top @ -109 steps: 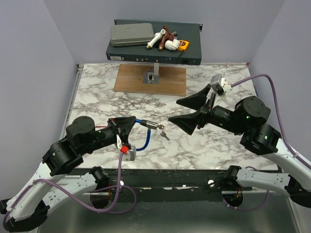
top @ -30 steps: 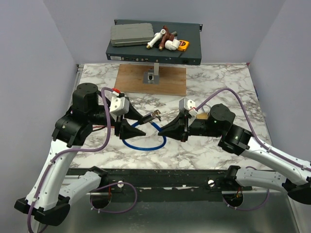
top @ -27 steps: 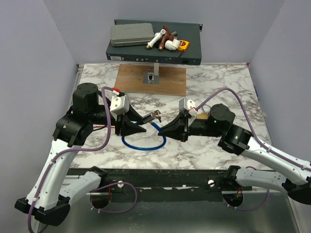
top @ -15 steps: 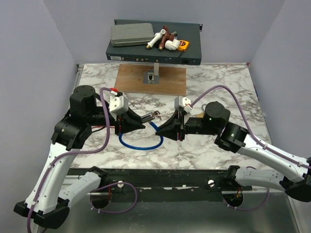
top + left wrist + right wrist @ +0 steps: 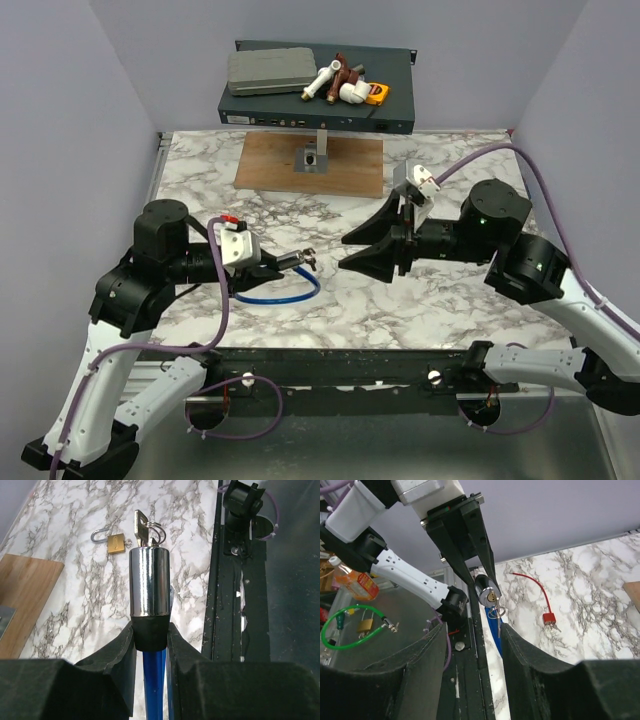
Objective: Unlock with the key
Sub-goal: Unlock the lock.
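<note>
My left gripper (image 5: 272,264) (image 5: 150,631) is shut on the black collar of a chrome lock cylinder (image 5: 148,582) (image 5: 488,596) at the end of a blue cable (image 5: 282,294). It holds the cylinder above the table, pointing right. The small silver key (image 5: 140,526) (image 5: 494,600) sits in the cylinder's keyhole. A ring and a second key (image 5: 498,623) dangle from it. My right gripper (image 5: 344,252) (image 5: 474,632) stands open a short way to the right of the key, facing it and touching nothing.
A brass padlock (image 5: 116,542) lies on the marble beyond the cylinder. A small red lock on a red cable (image 5: 549,618) lies further left. A wooden board with a metal fixture (image 5: 310,165) and a black rack unit (image 5: 315,105) stand at the back. The black front rail (image 5: 235,605) runs close by.
My right gripper opened, let go at the key and drew back to the right. My left gripper closed on the cylinder's collar and moved down and nearer, the key staying in the lock.
</note>
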`<state>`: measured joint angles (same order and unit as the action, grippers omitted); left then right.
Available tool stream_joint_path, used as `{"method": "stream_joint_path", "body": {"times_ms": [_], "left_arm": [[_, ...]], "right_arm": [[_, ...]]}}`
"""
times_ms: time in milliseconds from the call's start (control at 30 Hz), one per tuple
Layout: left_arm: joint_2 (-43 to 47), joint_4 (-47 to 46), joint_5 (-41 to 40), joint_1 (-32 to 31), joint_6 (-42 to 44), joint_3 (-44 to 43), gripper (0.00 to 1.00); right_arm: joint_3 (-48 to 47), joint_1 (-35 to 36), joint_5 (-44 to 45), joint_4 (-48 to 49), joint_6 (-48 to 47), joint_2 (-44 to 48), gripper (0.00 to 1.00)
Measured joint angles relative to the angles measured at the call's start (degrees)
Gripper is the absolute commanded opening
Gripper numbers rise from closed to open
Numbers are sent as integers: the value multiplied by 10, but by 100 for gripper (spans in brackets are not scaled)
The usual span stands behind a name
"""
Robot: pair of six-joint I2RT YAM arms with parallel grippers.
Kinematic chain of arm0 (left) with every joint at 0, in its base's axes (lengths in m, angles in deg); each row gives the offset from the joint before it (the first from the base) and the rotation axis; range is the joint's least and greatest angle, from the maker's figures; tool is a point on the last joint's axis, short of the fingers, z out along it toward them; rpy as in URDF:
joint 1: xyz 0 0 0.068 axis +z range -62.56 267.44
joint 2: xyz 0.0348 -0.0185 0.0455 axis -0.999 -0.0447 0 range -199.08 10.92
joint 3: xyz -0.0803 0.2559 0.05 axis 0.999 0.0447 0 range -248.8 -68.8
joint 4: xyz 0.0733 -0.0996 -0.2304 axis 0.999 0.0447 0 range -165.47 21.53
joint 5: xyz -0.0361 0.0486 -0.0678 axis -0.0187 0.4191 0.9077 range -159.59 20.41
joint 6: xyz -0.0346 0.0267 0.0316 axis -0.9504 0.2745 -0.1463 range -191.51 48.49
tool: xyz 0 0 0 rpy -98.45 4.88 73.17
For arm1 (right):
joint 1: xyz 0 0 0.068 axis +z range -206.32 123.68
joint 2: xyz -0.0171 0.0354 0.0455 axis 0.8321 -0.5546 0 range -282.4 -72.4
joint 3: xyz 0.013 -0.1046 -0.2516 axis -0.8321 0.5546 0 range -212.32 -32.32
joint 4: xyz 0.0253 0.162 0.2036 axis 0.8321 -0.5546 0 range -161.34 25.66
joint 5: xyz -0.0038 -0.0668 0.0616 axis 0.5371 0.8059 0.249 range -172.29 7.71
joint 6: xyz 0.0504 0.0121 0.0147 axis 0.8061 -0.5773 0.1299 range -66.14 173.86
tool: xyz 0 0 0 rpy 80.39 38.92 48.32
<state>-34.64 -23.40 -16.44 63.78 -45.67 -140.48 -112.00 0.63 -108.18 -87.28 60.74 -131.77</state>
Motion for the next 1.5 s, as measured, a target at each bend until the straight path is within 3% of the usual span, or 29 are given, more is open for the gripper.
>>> {"method": "stream_joint_path", "body": {"times_ms": [467, 1100, 1333, 1500], "left_arm": [[19, 23, 4, -4, 12, 47, 0], [20, 25, 4, -7, 33, 47, 0], [20, 25, 3, -8, 36, 46, 0], [20, 25, 2, -8, 38, 46, 0]], "right_arm": [[-48, 0, -19, -23, 2, -122, 48], [-65, 0, -34, -57, -9, -144, 38], [-65, 0, -41, -67, -9, -156, 23], [-65, 0, -53, -68, -5, -161, 1]]}}
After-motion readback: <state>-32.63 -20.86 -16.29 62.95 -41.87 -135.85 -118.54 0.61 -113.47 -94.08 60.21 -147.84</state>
